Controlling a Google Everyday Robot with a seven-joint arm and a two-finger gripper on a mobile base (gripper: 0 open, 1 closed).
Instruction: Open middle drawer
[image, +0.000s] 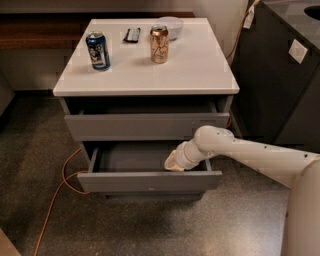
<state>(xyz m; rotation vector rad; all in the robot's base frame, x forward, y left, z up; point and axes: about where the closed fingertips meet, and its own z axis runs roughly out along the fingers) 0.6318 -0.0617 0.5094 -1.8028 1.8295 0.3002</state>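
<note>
The robot's cream-tipped gripper (174, 163) is dipped into the flat grey handleless middle drawer (150, 181), which sits pulled well out. The tip is just behind the right part of the front panel. Honestly can't tell if it's spread apart or pinched together from here. Right above the gripper, the taller grey drawer front (145, 126) sticks out only a little. Up on the white tabletop (200, 70), a blue drinks can (98, 50) and a copper-coloured can (159, 44) stand upright, well above-left of the gripper.

No legible text is noted on the blue can (97, 50) or the gold can (159, 44). The gripper (174, 163) is located inside the middle drawer (150, 181).
</note>
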